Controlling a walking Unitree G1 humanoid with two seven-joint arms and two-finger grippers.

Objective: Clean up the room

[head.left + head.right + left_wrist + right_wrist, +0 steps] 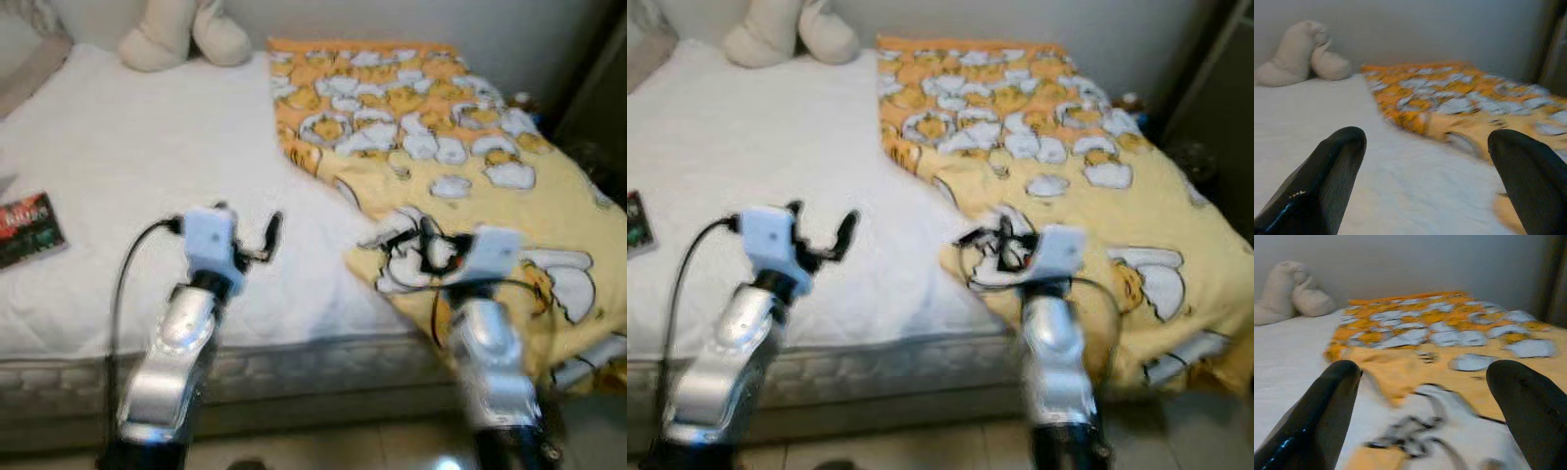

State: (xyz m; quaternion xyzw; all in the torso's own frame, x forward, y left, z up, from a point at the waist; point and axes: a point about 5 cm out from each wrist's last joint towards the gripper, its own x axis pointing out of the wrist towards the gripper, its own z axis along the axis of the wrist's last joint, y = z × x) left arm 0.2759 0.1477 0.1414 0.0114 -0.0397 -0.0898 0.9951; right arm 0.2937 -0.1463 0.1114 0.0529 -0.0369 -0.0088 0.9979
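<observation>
A yellow and orange blanket (421,127) with a white egg pattern lies rumpled over the right half of the bed, and its near corner hangs over the mattress edge. The white sheet (127,147) is bare on the left half. My left gripper (250,230) hovers open over the sheet near the bed's front, fingers (1337,161) wide apart with nothing between them. Above the blanket's near left edge, my right gripper (411,245) is also open and empty, fingers (1337,391) spread in the right wrist view.
A cream plush toy (181,34) rests against the wall at the head of the bed. A dark book (29,227) lies on the sheet at the far left. Dark furniture (602,88) stands at the right. The mattress side (294,362) faces me above pale floor (323,446).
</observation>
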